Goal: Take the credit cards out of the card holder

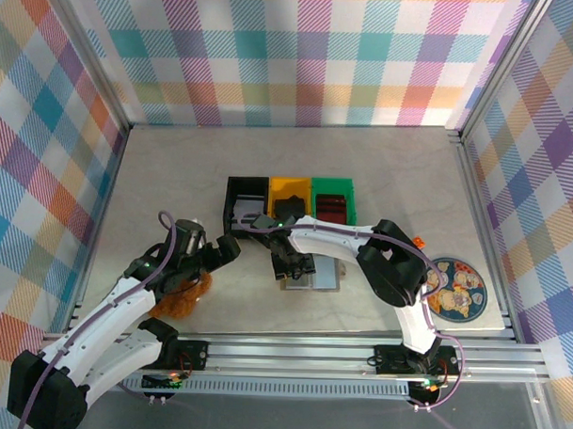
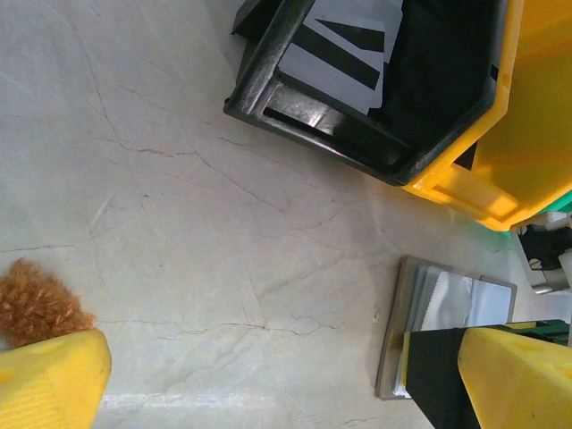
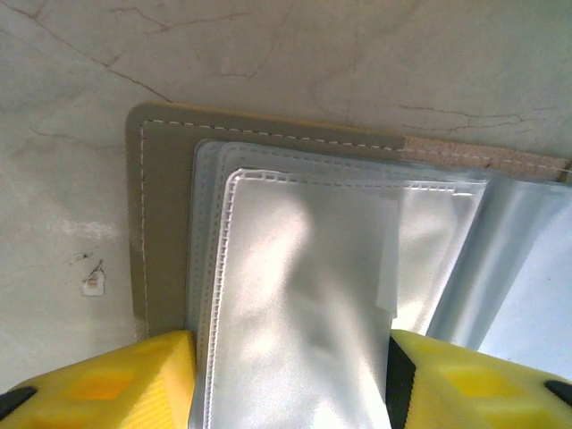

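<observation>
Top external view, entries from frame left to frame right.

1. Left gripper: left of centre, jaws at their widest, nothing between them. In the left wrist view we logged its yellow fingertips at the two lower corners, with the card holder lying off to the lower right, outside the jaws.

2. Card holder: centre of frame, just below the row of black bin, yellow bin and green bin. It lay open and flat on the table, its long axis running left to right.

3. Right gripper: directly over the holder's left part, so we judged the right arm by far the nearer.

Right wrist view, supplement: right gripper at bottom centre, jaws moderately parted and astride a clear sleeve. The sleeve's long axis ran up the frame, in line with the fingers, and its edges sat at both pads. Whether the pads were actually pinching it we could not tell. A pale rectangle showed through the plastic, and we could not confirm it as one of the credit cards.
</observation>
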You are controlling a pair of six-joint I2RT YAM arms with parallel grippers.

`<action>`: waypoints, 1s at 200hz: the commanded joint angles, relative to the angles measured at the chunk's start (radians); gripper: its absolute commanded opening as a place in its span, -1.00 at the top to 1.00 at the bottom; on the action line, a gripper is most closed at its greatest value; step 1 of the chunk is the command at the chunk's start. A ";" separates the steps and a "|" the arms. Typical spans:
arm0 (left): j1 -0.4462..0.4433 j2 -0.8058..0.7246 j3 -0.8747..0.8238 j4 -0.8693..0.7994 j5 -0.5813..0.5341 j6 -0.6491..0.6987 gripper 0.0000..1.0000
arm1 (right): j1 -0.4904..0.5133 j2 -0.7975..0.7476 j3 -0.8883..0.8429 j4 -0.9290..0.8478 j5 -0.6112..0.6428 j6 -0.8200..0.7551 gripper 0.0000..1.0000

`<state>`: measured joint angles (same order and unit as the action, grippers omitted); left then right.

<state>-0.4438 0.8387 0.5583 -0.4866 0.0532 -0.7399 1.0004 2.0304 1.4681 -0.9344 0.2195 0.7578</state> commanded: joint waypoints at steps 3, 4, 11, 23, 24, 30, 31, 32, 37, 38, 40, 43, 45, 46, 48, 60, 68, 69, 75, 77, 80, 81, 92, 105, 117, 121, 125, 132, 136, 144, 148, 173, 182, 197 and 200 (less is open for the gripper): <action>-0.008 0.005 -0.006 0.009 0.014 0.001 -0.99 | -0.009 0.004 -0.016 -0.020 0.006 -0.006 -0.13; -0.007 0.006 -0.006 0.009 0.014 0.001 -0.99 | -0.009 0.003 -0.017 -0.020 0.006 -0.006 -0.13; -0.008 0.008 -0.005 0.010 0.016 0.001 -0.99 | -0.008 0.001 -0.016 -0.022 0.008 -0.007 -0.12; -0.009 0.011 -0.003 0.010 0.016 0.001 -0.99 | -0.009 -0.005 -0.009 -0.035 0.017 -0.005 -0.07; -0.009 0.011 -0.003 0.010 0.016 0.001 -0.99 | -0.009 -0.006 -0.009 -0.036 0.018 -0.005 -0.06; -0.008 0.011 -0.002 0.010 0.016 0.001 -0.99 | -0.009 -0.013 -0.009 -0.036 0.018 -0.005 0.01; -0.008 0.012 -0.001 0.010 0.016 0.001 -0.99 | -0.009 -0.014 -0.011 -0.036 0.018 -0.005 0.03; -0.008 0.012 -0.001 0.010 0.016 0.001 -0.99 | -0.009 -0.016 -0.012 -0.037 0.019 -0.005 0.04; -0.009 0.012 -0.001 0.010 0.017 0.001 -0.99 | -0.009 -0.021 -0.013 -0.037 0.022 -0.005 0.09; -0.009 0.012 -0.001 0.011 0.017 0.001 -0.99 | -0.009 -0.023 -0.014 -0.036 0.022 -0.005 0.10; -0.009 0.013 -0.001 0.013 0.017 0.001 -0.99 | -0.009 -0.026 -0.014 -0.035 0.023 -0.005 0.14; -0.008 0.014 -0.001 0.013 0.017 0.001 -0.99 | -0.009 -0.029 -0.016 -0.034 0.024 -0.005 0.16; -0.008 0.015 -0.001 0.014 0.017 0.001 -0.99 | -0.009 -0.031 -0.016 -0.034 0.023 -0.005 0.17; -0.008 0.014 -0.001 0.014 0.017 0.002 -1.00 | -0.009 -0.032 -0.015 -0.034 0.023 -0.005 0.18; -0.009 0.015 -0.001 0.014 0.017 0.001 -0.99 | -0.011 -0.034 -0.018 -0.034 0.023 -0.005 0.19; -0.009 0.019 -0.003 0.018 0.019 0.001 -0.99 | -0.009 -0.039 -0.015 -0.039 0.024 -0.008 0.21; -0.009 0.023 -0.003 0.020 0.020 0.001 -0.99 | -0.011 -0.041 -0.015 -0.041 0.026 -0.008 0.21; -0.009 0.024 -0.003 0.020 0.020 0.001 -0.99 | -0.010 -0.042 -0.014 -0.042 0.027 -0.008 0.21; -0.009 0.027 -0.003 0.021 0.022 0.001 -0.99 | -0.011 -0.042 -0.015 -0.045 0.027 -0.008 0.22; -0.008 0.027 -0.003 0.022 0.023 0.001 -0.99 | -0.010 -0.043 -0.014 -0.046 0.027 -0.008 0.22; -0.009 0.028 -0.003 0.022 0.023 0.001 -0.99 | -0.011 -0.045 -0.013 -0.047 0.027 -0.007 0.22; -0.009 0.029 -0.003 0.021 0.023 0.001 -0.99 | -0.010 -0.045 -0.013 -0.047 0.027 -0.007 0.22; -0.009 0.030 -0.003 0.020 0.022 0.002 -0.99 | -0.010 -0.051 -0.015 -0.052 0.027 -0.005 0.24; -0.009 0.031 -0.004 0.020 0.023 0.001 -0.99 | -0.011 -0.061 -0.015 -0.053 0.030 -0.004 0.32; -0.010 0.031 -0.004 0.020 0.023 0.001 -0.99 | -0.012 -0.072 -0.015 -0.061 0.033 -0.006 0.35; -0.010 0.030 -0.005 0.020 0.023 0.001 -0.99 | -0.012 -0.077 -0.014 -0.062 0.035 -0.005 0.36; -0.010 0.031 -0.005 0.021 0.022 0.001 -0.99 | -0.012 -0.082 -0.014 -0.065 0.038 -0.005 0.38; -0.010 0.031 -0.005 0.022 0.022 0.001 -0.99 | -0.013 -0.090 -0.015 -0.067 0.042 -0.005 0.43; -0.010 0.033 -0.005 0.023 0.022 0.001 -0.99 | -0.014 -0.095 -0.015 -0.069 0.044 -0.005 0.44; -0.009 0.035 -0.005 0.023 0.023 0.001 -0.99 | -0.017 -0.101 -0.017 -0.070 0.044 -0.006 0.45; -0.009 0.036 -0.005 0.025 0.023 0.002 -0.99 | -0.020 -0.105 -0.016 -0.074 0.044 -0.007 0.46; -0.010 0.039 -0.003 0.025 0.025 0.004 -0.99 | -0.032 -0.128 -0.023 -0.093 0.055 -0.008 0.48; -0.010 0.039 -0.004 0.025 0.025 0.005 -0.99 | -0.036 -0.142 -0.029 -0.096 0.059 -0.008 0.48; -0.010 0.040 -0.005 0.024 0.023 0.006 -0.99 | -0.043 -0.164 -0.046 -0.098 0.066 -0.007 0.49; -0.010 0.039 -0.005 0.024 0.023 0.005 -0.99 | -0.044 -0.170 -0.049 -0.098 0.066 -0.007 0.49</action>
<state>-0.4450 0.8761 0.5583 -0.4675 0.0631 -0.7399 0.9672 1.9163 1.4483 -0.9890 0.2546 0.7502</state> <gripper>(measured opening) 0.996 0.259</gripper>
